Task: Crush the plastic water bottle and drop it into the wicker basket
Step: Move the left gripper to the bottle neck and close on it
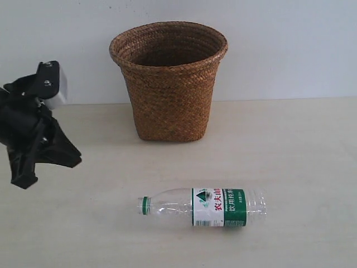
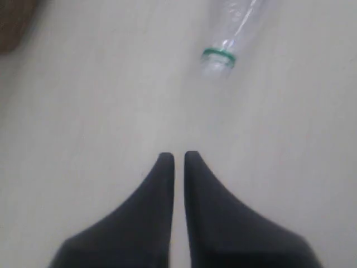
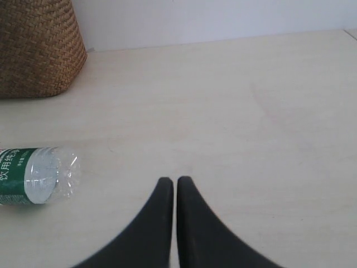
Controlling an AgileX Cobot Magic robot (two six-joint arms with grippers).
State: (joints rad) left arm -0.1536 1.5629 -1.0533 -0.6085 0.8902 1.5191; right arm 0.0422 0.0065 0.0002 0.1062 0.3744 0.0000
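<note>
Exterior view first: the wicker basket [image 1: 168, 84] stands upright at the back of the table [image 1: 301, 162], mouth open. The plastic water bottle [image 1: 203, 207] lies on its side well in front of the basket, apart from it and uncrushed, with its green neck end pointing toward the left arm [image 1: 30, 139]. That arm hangs out to the basket's left, clear of both. The label is green and white. The red characters look like 农夫山泉, and smaller white print runs beside them.

Left wrist view: the left gripper [image 2: 179, 156] has its two dark fingers pressed nearly together, holding nothing. The bottle's green-ringed neck is ahead of the tips, near but not touching. The picture is too soft to tell whether a cap is on.

Right wrist view: the right gripper [image 3: 175, 181] is also pinched to a thin slit and empty. The bottle's base end lies off to one side, on the basket's side of the tips, and the white characters on the green band seem to read 饮用纯.

The job now looks like the approach. Both sets of jaws need to open wide, one arm should pin an end, and the squeeze should land on the soft middle. If a cap is sealed, trapped air will fight back.
</note>
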